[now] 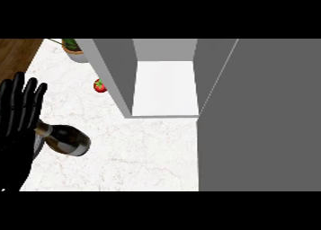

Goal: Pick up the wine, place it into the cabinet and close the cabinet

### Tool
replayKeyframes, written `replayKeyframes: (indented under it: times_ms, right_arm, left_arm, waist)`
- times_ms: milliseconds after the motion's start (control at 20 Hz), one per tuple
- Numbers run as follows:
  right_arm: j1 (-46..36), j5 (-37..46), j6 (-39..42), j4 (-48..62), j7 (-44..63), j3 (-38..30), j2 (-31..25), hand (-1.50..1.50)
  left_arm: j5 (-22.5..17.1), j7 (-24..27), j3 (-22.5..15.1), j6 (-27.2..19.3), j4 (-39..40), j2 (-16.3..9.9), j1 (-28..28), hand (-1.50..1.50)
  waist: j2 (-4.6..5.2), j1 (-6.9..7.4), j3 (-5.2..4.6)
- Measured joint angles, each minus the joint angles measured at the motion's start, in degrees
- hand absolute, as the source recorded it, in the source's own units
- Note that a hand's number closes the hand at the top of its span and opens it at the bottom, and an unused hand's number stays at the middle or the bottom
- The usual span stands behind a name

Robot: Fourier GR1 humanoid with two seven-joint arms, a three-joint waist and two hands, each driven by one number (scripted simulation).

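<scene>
A dark wine bottle with a pale label stands upright on the white marble counter at the left. My left hand shows at the left edge, fingers straight and pointing up, just left of the bottle's neck and partly in front of it. The grey cabinet stands at the back centre, its white inside shelf showing. Its open door fills the right side of the view. My right hand does not show.
A red tomato-like fruit lies by the cabinet's left wall. A potted plant stands at the back left. Dark wood floor shows beyond the counter's left edge.
</scene>
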State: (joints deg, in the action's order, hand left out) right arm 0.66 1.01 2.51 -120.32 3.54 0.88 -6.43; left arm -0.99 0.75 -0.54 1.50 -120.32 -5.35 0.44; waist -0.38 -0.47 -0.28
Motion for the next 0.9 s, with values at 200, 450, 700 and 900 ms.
replayKeyframes:
  times_ms: [200, 450, 700, 900]
  right_arm:
    - [3.3, -0.9, 0.7, -4.6, 0.4, 0.3, 0.5, -1.5]
    - [8.2, -4.8, 4.2, -7.7, 1.0, 3.5, 1.0, -1.5]
    - [9.6, -8.5, 5.8, -13.4, 8.0, 5.2, -0.1, -1.5]
    - [10.7, -9.5, 5.7, -18.2, 12.7, 6.2, -0.2, -1.5]
  left_arm:
    - [3.4, 2.6, -1.1, -1.5, 1.7, 1.6, 1.5, -1.5]
    - [-0.2, 0.5, -3.8, -4.8, 1.7, 3.9, 4.8, -1.5]
    - [-2.4, -4.3, -9.5, -9.8, -2.7, 4.9, 7.4, -1.5]
    - [-0.5, -8.8, -14.0, -14.5, -5.8, 5.2, 6.0, -1.5]
  waist:
    - [0.2, 0.15, 0.18]
    - [0.24, 0.19, 0.23]
    - [0.24, 0.36, 0.26]
    - [0.25, 0.33, 0.28]
